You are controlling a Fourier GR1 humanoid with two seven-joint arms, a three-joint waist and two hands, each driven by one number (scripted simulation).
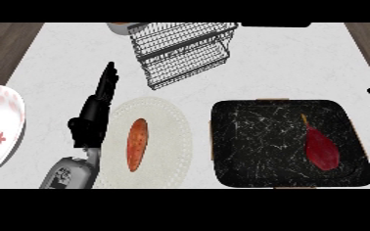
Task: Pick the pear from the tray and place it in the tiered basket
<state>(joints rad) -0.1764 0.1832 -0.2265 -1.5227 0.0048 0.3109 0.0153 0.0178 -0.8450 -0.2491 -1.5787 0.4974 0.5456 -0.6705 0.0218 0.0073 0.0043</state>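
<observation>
One hand (92,115) shows, the left, fingers straight and holding nothing, left of the tray (245,127), where the red pear (321,149) lies on the tray's right side, so reaching from that side toward the tiered basket (184,51) seems best.

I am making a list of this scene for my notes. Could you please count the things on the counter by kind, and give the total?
Fruit and vegetables: 2 (dark red pear, orange sweet potato)
Plates: 2 (white plate, pink-patterned plate at the left edge)
Trays: 1 (black marbled tray)
Wire baskets: 1 (tiered basket)
Other things: 2 (grey round container behind the basket, black object at the far edge)
Total: 8
</observation>
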